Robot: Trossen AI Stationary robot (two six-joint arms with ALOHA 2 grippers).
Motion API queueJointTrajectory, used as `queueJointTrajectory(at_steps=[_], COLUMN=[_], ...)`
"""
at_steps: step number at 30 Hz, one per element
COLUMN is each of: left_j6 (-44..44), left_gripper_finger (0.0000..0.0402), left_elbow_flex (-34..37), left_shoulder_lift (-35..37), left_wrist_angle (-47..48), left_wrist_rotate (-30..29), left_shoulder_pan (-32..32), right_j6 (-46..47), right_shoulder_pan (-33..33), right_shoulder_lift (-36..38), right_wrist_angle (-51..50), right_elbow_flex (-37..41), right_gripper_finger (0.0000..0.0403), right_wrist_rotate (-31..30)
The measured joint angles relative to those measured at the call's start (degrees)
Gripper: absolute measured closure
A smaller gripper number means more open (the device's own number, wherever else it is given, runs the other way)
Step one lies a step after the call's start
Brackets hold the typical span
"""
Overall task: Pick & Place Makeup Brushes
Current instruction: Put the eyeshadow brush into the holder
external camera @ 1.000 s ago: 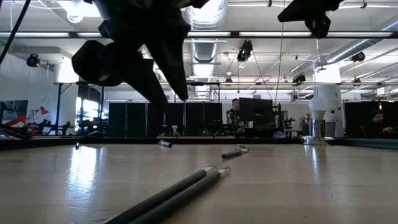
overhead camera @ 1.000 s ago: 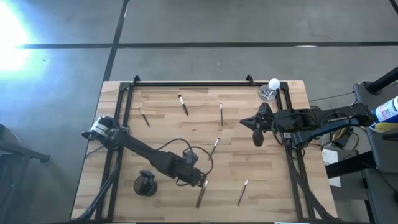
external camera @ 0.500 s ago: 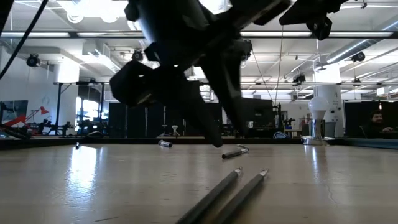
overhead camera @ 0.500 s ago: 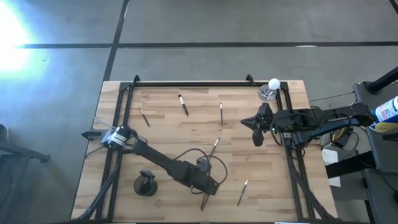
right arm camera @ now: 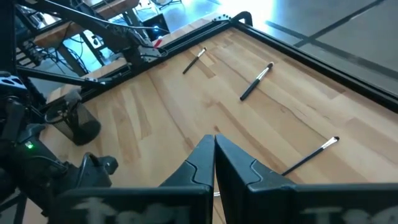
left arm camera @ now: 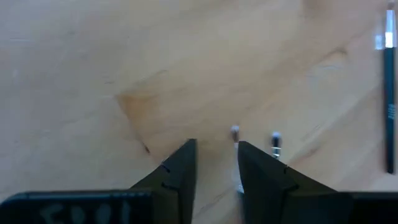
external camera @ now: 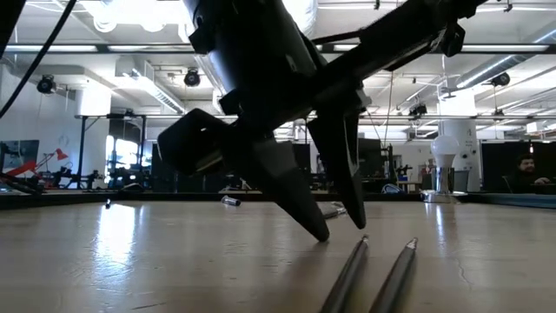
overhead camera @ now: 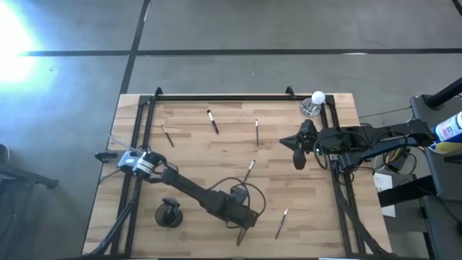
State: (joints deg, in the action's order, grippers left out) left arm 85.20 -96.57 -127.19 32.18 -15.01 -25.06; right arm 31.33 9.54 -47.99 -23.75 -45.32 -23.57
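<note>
My left pincer (overhead camera: 245,220) is low in the middle of the high view, just above the table (overhead camera: 195,155). Its jaws are apart and hold nothing. In my left wrist view the two fingers (left arm camera: 180,171) stand beside a pair of brushes (external camera: 373,274), whose small pale tips show close to the fingers; I cannot tell if a finger touches one. My right pincer (overhead camera: 297,148) waits at the right side of the table, closed and empty.

I judge the task is at an early stage. All the makeup brushes I can see are loose on the wood: one at the upper left (overhead camera: 167,135), one with a dark head at the upper middle (overhead camera: 212,121), one to its right (overhead camera: 256,131), one in the centre (overhead camera: 249,170), and one at the lower right (overhead camera: 281,223). The dark round cup (overhead camera: 169,214) stands at the lower left, and I cannot see if anything is inside it.

The brushes look thin and straight, with dark handles and pale or silver ends. They lie flat on the table, well apart, except the pair near my left pincer, which lie side by side.
</note>
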Motion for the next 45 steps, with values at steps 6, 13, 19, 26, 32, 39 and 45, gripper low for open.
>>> queueJointTrajectory(at_steps=[6,13,19,26,32,39,45], left_j6=[0.6,-0.47,-3.51,-2.56,-2.38,-2.61,-2.72], left_gripper_finger=[0.0288,0.0296,0.0298,0.0284,0.027,0.027,0.027], left_elbow_flex=[-0.04,0.03,-0.85,-0.79,-1.03,-1.38,-4.78], left_shoulder_lift=[-0.47,0.73,2.43,2.44,2.44,2.19,-1.11], left_wrist_angle=[0.5,1.38,1.27,0.89,0.84,2.18,7.39], left_wrist_rotate=[-0.01,1.03,-0.47,1.78,-1.54,-1.97,-0.82], left_shoulder_pan=[0.04,0.24,0.0,0.47,0.88,0.96,0.85], right_j6=[-0.2,-0.6,-3.19,-4.6,-5.37,-6.08,-6.48], right_shoulder_pan=[-0.01,0.0,0.37,0.37,0.35,0.35,0.35], right_shoulder_lift=[0.0,0.0,0.18,1.01,1.48,1.49,1.49], right_wrist_angle=[-0.02,-0.04,-0.13,-0.15,-0.17,-0.17,-0.16], right_elbow_flex=[0.0,0.0,0.0,0.0,0.0,0.0,0.0], right_gripper_finger=[0.0394,0.0394,0.0394,0.0394,0.0394,0.0394,0.0394], right_wrist_rotate=[0.01,0.06,2.58,2.45,2.45,2.45,2.45])
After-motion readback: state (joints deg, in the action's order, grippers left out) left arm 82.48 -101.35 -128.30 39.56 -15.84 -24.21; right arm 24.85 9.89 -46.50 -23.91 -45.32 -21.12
